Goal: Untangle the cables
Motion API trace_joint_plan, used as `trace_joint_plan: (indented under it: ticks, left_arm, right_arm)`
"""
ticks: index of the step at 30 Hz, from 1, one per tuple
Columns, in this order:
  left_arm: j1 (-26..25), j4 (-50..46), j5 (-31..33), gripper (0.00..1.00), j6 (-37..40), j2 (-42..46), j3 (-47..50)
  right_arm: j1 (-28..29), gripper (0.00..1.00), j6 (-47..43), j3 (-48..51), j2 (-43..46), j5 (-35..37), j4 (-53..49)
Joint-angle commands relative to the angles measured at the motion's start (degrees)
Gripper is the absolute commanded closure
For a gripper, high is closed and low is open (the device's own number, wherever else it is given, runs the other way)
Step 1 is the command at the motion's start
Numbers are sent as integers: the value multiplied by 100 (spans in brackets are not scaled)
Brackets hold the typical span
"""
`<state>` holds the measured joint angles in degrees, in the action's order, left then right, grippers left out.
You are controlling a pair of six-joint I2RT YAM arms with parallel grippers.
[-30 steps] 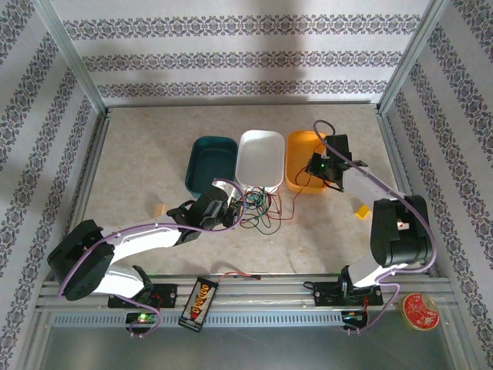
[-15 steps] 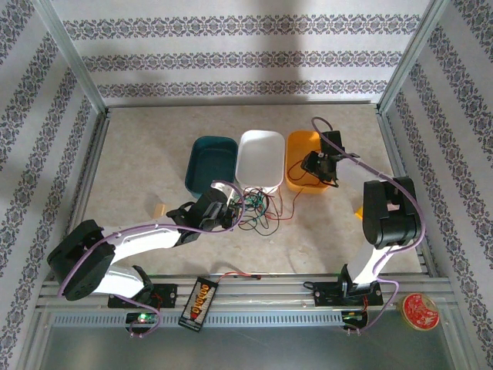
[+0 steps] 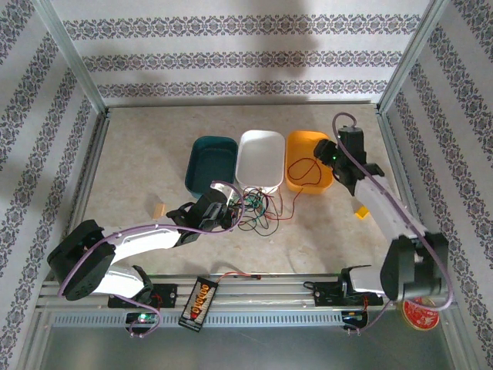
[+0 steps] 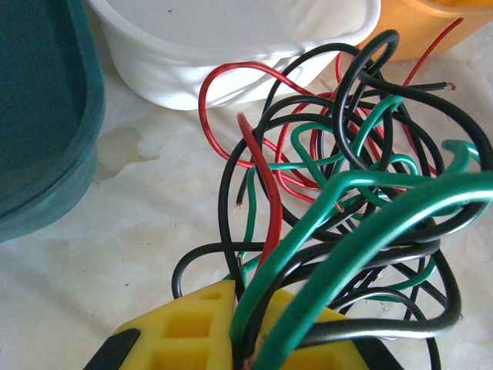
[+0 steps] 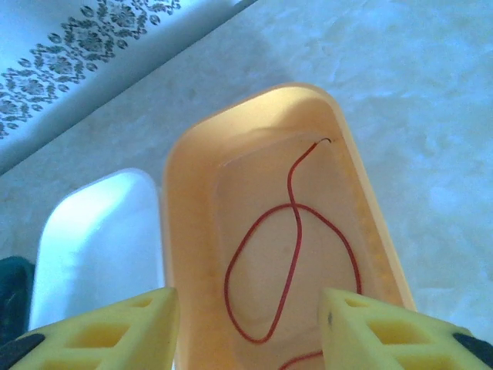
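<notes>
While tight on the cables [image 4: 370, 183], left gripper [image 4: 246, 339]; right gripper [image 5: 248, 327] agape, empty.

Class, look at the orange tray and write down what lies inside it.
A single red wire lies looped on the orange tray's floor. From above, the right gripper covers the tray's right edge, so that strip cannot be checked.

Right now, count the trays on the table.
3, side by side: the teal tray on the left, the white tray in the middle, the orange tray on the right. None looks hidden.
</notes>
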<state>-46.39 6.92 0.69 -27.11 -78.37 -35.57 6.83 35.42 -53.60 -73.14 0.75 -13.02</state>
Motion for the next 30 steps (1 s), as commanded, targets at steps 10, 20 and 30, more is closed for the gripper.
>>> trace_joint_plan:
  ticks: [10,20,30]
  left_arm:
    - [42,407,-7,100,-134,-234,-61]
    - [42,319,25,100,-138,-151,-62]
    - [47,214,-24,100,-66,-188,-159]
  right_arm:
    - [1882,50,873,2046,746,-137,-138]
    - [2129,50,687,1593,-390,251,-623]
    - [2695,52,609,1411,-1019,689,-643]
